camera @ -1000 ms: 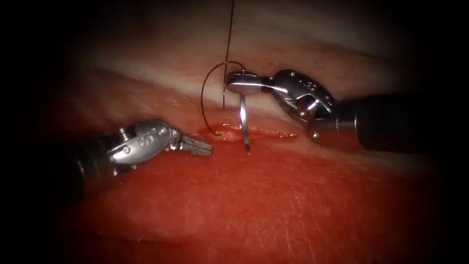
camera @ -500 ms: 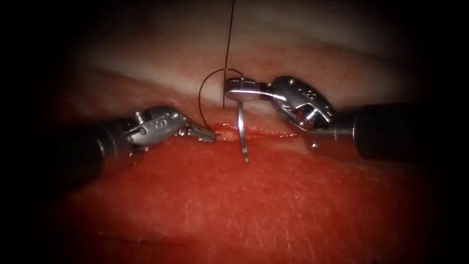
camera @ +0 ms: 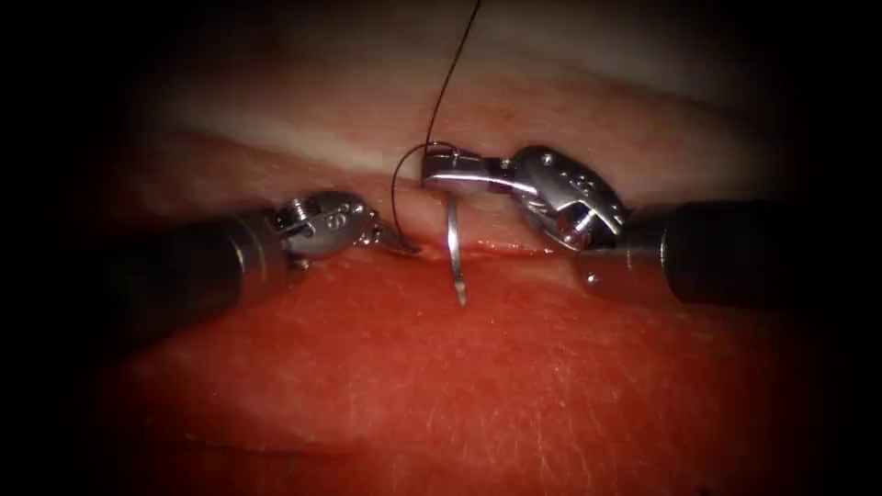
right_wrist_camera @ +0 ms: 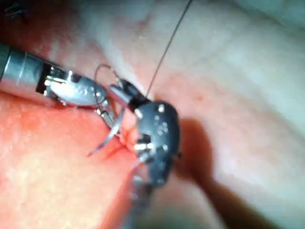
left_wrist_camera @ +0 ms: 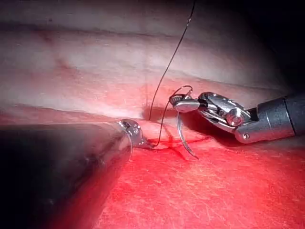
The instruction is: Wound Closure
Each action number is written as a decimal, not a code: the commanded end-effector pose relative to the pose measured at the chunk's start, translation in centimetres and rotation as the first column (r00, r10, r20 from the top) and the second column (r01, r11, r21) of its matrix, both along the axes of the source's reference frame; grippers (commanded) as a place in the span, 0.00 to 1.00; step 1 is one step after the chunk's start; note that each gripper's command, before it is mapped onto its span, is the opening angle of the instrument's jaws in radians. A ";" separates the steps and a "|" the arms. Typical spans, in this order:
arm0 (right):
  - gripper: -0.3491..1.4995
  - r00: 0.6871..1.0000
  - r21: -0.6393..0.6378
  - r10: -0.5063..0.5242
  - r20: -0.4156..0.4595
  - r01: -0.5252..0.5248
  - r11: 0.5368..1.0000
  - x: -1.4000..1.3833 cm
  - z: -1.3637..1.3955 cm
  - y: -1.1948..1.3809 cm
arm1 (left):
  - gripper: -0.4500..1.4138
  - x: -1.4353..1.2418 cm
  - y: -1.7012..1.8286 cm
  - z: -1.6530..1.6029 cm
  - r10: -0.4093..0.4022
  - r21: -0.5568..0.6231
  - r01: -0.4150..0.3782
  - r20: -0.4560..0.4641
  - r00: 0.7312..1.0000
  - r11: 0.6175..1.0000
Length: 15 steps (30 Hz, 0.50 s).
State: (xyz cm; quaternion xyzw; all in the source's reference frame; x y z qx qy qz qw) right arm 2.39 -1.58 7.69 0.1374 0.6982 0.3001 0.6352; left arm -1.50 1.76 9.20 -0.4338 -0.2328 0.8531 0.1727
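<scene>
Tissue: the tissue [camera: 478,386] is the largest thing here, wet with red fluid [camera: 514,248] along the cut [camera: 496,246]; by its look soft, yielding and slick.
Right tool: the right tool [camera: 452,171] comes from the tissue's right edge, its jaws pressed together on the needle's blunt end, just beyond the cut.
Left tool: the left tool [camera: 397,242] comes from the tissue's left edge, tip at the cut's left end, nearer the needle than a second ago. Whether its jaws are spread or pinching I cannot tell.
Needle: the needle [camera: 452,248] hangs down from the right tool across the cut, point [camera: 461,296] bare over the near side, seemingly not in the tissue. Stiff, thin, smooth steel; likely to swivel if gripped lightly, so hold the body, not the point.
Thread: the thread [camera: 446,87] runs from the needle's held end toward the tissue's far edge, a small loop [camera: 397,197] between the tools. Light, limp, easily snagged.
Room: open tissue lies on the near side; between the two tools it is tight.
</scene>
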 end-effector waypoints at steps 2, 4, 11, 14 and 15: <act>0.00 1.000 -0.009 0.002 -0.004 -0.002 1.000 0.10 0.05 0.01 | 0.00 -0.06 0.03 0.09 0.020 0.006 -0.019 -0.019 1.000 1.000; 0.00 1.000 -0.021 0.000 -0.003 0.000 1.000 0.10 0.05 0.01 | 0.00 -0.07 0.03 0.12 0.034 0.017 -0.034 -0.030 0.999 0.999; 0.00 1.000 -0.071 0.000 -0.001 0.000 0.998 0.10 0.08 0.02 | 0.00 -0.15 0.14 0.22 0.142 0.148 -0.142 0.013 0.990 0.979; 0.00 1.000 -0.090 0.005 -0.001 -0.005 0.996 0.12 0.12 0.04 | 0.00 -0.20 0.21 0.32 0.177 0.180 -0.174 -0.003 0.984 0.968; 0.00 1.000 -0.096 0.005 0.001 -0.005 0.995 0.12 0.13 0.04 | 0.00 -0.21 0.22 0.35 0.183 0.195 -0.178 -0.007 0.983 0.964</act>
